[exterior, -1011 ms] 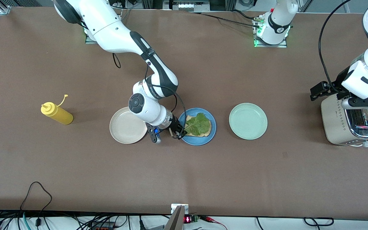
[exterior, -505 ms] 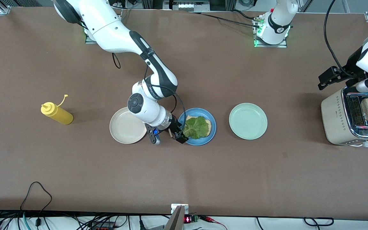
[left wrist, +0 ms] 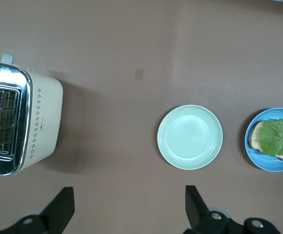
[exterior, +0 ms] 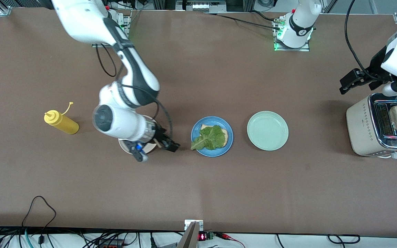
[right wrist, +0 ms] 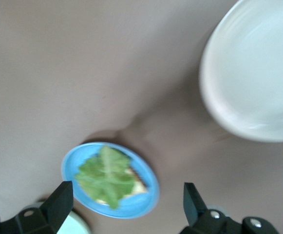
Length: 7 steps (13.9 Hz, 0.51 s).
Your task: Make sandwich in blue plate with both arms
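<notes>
No text, label, brand or number can be read with certainty anywhere. The white-and-black jointed right arm [exterior: 129, 74] carries a faint light marking along its black forearm band (letters too small to make out). The cream-and-chrome two-slot toaster [left wrist: 22, 124] shows a small dark mark on its side wall, not legible. A small board at the table's edge nearest the front camera shows a red lit display [exterior: 202, 237], its characters unreadable.

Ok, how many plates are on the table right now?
3, in a row: the beige-white plate mostly hidden under the right gripper, the blue plate with bread and lettuce beside it, then the pale green plate toward the toaster.
</notes>
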Motion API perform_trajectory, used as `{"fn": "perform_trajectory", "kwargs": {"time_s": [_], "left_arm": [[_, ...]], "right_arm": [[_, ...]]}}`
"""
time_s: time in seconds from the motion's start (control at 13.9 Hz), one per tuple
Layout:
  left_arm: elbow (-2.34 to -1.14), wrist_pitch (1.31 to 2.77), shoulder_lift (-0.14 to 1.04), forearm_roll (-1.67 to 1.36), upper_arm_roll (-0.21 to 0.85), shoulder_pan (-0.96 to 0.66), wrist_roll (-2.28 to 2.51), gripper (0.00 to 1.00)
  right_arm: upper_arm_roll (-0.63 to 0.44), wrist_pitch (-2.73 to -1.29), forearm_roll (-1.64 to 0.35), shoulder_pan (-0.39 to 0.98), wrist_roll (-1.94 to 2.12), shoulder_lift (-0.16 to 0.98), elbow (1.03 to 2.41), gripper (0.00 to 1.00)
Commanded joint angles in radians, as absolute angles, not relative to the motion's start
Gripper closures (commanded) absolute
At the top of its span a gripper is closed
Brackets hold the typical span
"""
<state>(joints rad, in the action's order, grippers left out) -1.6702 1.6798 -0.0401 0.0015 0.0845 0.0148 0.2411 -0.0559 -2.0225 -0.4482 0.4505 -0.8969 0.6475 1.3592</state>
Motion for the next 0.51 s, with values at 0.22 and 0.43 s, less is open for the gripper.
{"fn": "perform_trajectory", "kwargs": {"time_s": [0.22, 0.43], "left_arm": [[-1.68, 1.654, -0.048, -0.012, 0.087, 0.017, 0.235, 0.0], [-1.666, 1.661, -0.015, -0.017, 0.074, 0.018, 0.058, 0.0]], "right_arm": [[-0.072, -1.853, -0.275, 0.339, -0.539, 0.401, 1.614, 0.0], [-0.072, -1.758, -0.213, 0.252, -0.315, 0.354, 1.618, 0.0]]}}
